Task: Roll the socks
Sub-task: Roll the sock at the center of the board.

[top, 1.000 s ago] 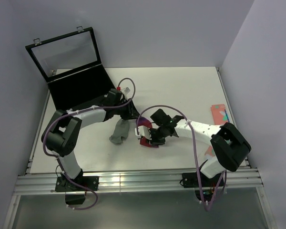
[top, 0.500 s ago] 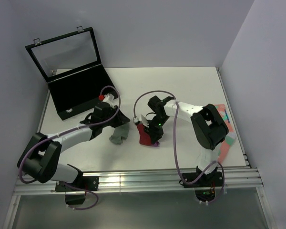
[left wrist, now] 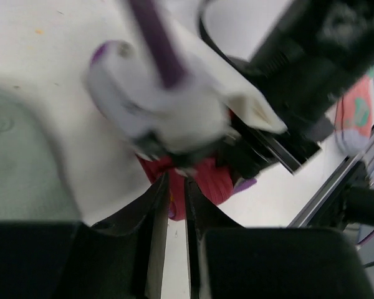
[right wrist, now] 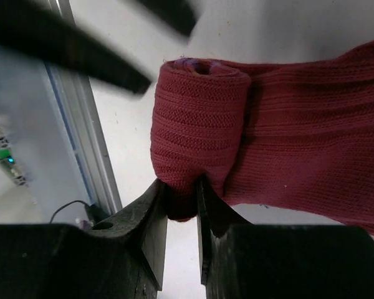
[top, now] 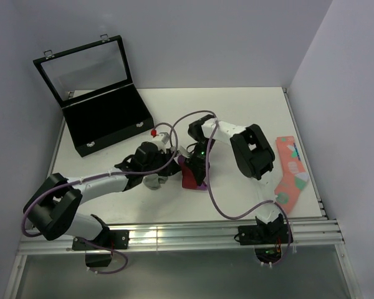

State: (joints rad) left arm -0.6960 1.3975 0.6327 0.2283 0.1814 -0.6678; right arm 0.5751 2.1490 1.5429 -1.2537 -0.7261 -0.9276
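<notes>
A black case (top: 106, 121) sits open at the far left corner of the surface (top: 249, 112). A salmon-pink sock (top: 290, 171) lies by its right edge.

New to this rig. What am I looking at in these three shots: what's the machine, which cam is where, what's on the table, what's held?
Two robot arms are bolted at the near edge of a table. The wide picture comes from a fixed camera above and behind them; each close-up is from a camera on one wrist, looking along its own fingers. On the table lie a partly rolled magenta-red sock, a grey ankle sock, a salmon-pink sock at the right, and an open black case with a clear lid. The right hand is shut on the rolled end of the magenta-red sock. The left hand has its fingers nearly together by it; blur hides whether it grips anything.
</notes>
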